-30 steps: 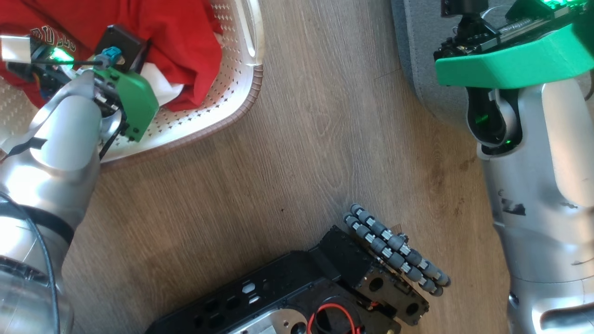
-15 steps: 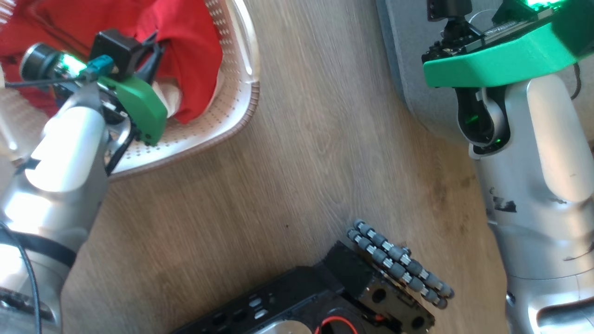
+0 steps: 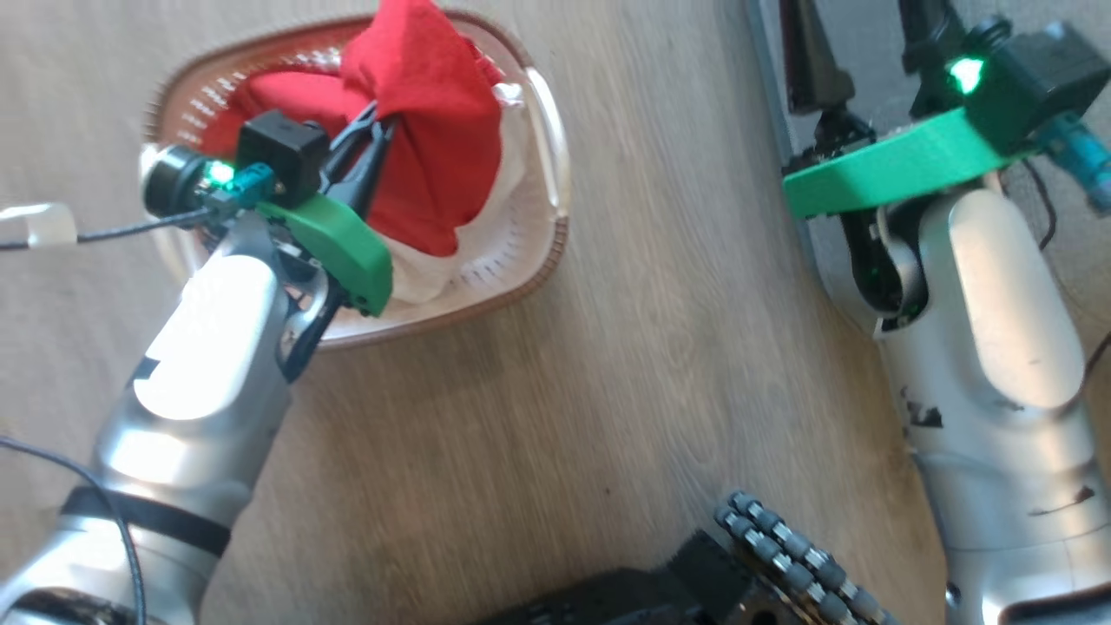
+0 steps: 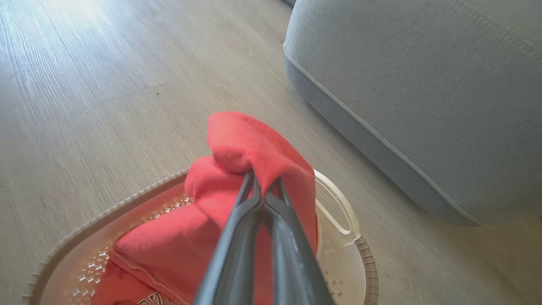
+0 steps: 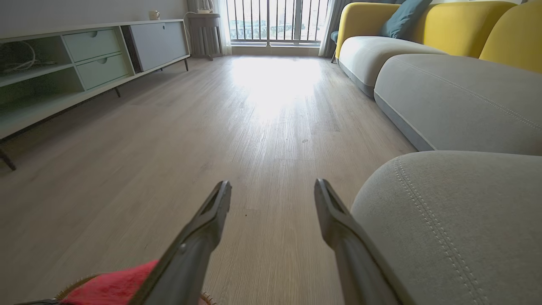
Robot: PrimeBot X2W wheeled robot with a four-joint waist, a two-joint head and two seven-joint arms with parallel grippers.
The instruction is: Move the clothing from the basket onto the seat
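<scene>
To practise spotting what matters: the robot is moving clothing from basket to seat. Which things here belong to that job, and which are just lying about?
Belongs to the job:
- clothing
- basket
- seat
- left gripper, shut on the clothing
- right gripper, open

Just lying about:
- sideboard
- yellow sofa
- teal cushion

Red clothing (image 3: pixel 425 130), cream perforated basket (image 3: pixel 505 262) brown-rimmed, grey stitched seat (image 4: pixel 423 106), pale woodgrain floor (image 3: pixel 590 417)
</scene>
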